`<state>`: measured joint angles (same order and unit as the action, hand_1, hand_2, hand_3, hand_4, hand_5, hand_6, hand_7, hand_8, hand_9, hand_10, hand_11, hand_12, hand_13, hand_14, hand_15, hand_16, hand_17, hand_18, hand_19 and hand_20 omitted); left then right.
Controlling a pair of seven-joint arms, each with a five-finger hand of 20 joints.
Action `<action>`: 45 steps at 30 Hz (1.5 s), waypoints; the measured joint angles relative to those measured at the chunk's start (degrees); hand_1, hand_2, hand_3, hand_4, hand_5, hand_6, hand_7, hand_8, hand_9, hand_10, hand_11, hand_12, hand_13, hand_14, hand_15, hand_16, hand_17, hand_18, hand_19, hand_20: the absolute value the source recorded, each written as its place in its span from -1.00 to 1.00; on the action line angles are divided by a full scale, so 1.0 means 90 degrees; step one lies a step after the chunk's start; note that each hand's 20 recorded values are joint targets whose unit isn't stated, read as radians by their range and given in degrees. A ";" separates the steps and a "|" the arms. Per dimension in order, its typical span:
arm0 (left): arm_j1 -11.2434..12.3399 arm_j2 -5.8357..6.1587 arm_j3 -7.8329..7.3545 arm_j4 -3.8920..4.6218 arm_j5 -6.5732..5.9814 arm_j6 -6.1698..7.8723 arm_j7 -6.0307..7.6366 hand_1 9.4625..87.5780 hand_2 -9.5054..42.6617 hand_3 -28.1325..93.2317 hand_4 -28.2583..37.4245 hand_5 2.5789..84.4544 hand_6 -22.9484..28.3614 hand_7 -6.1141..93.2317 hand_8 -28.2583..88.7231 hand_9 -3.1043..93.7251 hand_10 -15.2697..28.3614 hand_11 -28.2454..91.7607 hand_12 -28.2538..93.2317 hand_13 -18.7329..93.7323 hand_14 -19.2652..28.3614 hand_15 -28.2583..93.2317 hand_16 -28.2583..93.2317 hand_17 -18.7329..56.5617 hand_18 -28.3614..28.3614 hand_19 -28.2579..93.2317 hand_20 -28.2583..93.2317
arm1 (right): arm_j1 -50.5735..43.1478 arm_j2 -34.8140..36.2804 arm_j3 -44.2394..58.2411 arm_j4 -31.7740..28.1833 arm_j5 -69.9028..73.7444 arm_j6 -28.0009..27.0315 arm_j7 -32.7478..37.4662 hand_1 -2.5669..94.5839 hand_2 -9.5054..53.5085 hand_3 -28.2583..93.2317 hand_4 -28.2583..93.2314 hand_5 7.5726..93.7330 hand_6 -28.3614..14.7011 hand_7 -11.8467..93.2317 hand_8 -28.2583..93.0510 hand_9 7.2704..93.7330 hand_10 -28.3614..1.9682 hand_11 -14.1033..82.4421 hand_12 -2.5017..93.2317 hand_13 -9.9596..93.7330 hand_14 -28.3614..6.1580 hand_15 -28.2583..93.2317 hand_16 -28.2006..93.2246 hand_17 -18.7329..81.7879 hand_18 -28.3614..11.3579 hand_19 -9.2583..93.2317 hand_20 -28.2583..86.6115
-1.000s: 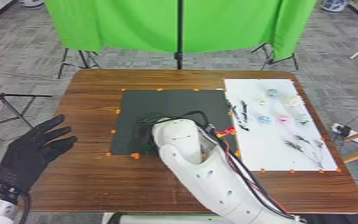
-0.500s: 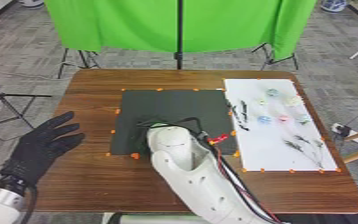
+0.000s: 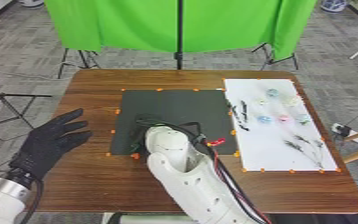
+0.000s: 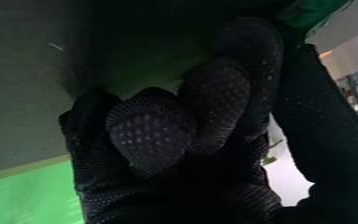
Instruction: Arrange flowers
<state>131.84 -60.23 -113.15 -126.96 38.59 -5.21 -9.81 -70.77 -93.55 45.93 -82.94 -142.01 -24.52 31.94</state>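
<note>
Over the dark mat, I can't tell if the closed right hand is holding something. Flowers lie on the white sheet. Best move slowly and gently.

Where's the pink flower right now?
In the head view, the pink flower lies on the white sheet at the table's right side, just right of a blue flower.

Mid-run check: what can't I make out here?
- Part of the dark mat, head view: behind the right arm.
- Green thing, right wrist view: cut off by the top edge, unidentifiable.
- Whether the right hand holds anything, right wrist view: too dark.
- Kinds of blossoms, head view: too small.
</note>
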 measured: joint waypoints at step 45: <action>0.0803 -0.0585 -0.0419 -0.0265 0.0112 0.0086 0.0789 -0.58 -0.68 0.63 -0.94 -0.24 -0.03 -0.38 -0.71 -0.31 0.30 -0.02 -0.31 -0.18 0.47 0.24 -0.57 -0.69 0.83 0.36 -0.36 | -0.1578 0.5853 0.4433 -0.3511 0.2504 -0.2088 0.0877 -0.76 -0.92 0.57 -1.00 0.16 -0.04 0.09 -0.79 0.30 -0.14 0.49 -0.24 0.36 -0.16 0.73 -0.10 0.06 -0.62 1.00 0.26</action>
<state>139.07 -65.50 -116.92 -129.35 39.60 -4.43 -2.71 -84.98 -40.87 85.83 -114.53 -119.48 -43.32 39.84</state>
